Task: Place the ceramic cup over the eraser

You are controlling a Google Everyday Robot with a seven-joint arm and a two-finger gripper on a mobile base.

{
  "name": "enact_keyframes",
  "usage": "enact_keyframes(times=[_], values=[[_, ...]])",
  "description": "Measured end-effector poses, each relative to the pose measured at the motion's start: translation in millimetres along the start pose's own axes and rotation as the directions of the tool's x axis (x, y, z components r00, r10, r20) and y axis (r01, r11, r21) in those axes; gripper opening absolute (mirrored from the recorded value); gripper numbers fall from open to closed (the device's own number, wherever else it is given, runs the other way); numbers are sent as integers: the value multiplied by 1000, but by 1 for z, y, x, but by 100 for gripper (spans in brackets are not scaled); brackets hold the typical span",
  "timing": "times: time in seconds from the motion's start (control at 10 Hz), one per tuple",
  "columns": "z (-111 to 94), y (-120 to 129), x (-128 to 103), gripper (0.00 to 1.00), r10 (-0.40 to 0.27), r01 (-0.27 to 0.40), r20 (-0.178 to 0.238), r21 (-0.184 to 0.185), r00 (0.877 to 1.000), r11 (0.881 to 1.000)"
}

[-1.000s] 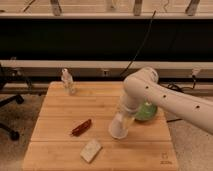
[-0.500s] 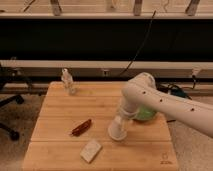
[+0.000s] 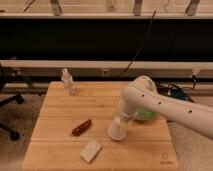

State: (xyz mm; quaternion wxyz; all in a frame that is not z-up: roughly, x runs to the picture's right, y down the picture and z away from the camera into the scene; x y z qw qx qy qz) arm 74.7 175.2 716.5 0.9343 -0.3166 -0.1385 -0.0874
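Note:
The ceramic cup (image 3: 117, 131) is white and sits mouth-down at the end of my white arm, at or just above the wooden table (image 3: 60, 112), right of centre. My gripper (image 3: 121, 121) is directly above the cup and opening. The black eraser is hidden; it does not show anywhere on the table. The arm reaches in from the right and covers the table behind the cup.
A green bowl (image 3: 146, 115) lies partly hidden behind the arm. A clear small bottle (image 3: 67, 81) stands at the back left. A reddish-brown elongated thing (image 3: 81, 127) lies left of the cup. A pale beige block (image 3: 91, 150) lies near the front edge.
The arm has sunk a little and brought the cup down toward the table surface at nearly the same spot. The other things have not moved.

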Motion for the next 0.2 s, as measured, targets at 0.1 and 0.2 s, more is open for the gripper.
enact_keyframes(times=[0.1,0.2], values=[[0,-1,1,80,-2,2,0,1,1000,1000],[-6,-9,4,75,-7,7,-5,4,1000,1000]])
